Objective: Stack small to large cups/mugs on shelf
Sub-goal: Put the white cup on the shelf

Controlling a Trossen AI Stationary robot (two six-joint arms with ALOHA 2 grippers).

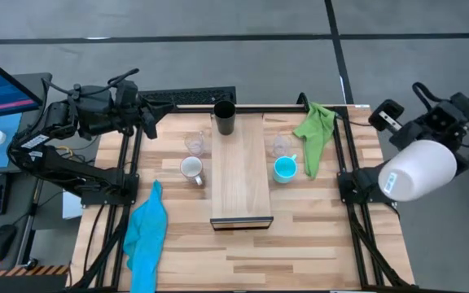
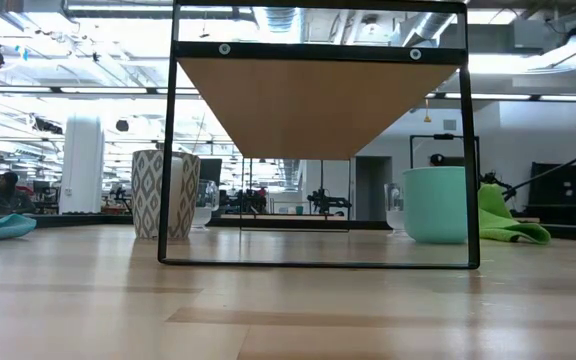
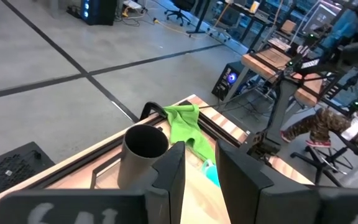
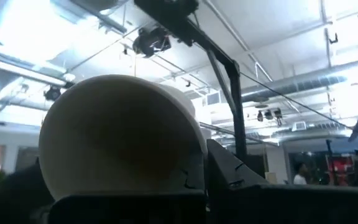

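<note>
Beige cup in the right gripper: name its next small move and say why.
Probably swing the right gripper inward toward the shelf. It holds the beige cup out past the table's right edge, while the shelf carries only the black cup at its far end, the rest bare.

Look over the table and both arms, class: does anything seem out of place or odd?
Yes. The right gripper is shut on a beige-grey cup, held on its side out past the table's right edge, far from the shelf. The other cups stand upright, and only the black cup is on the shelf.
</note>
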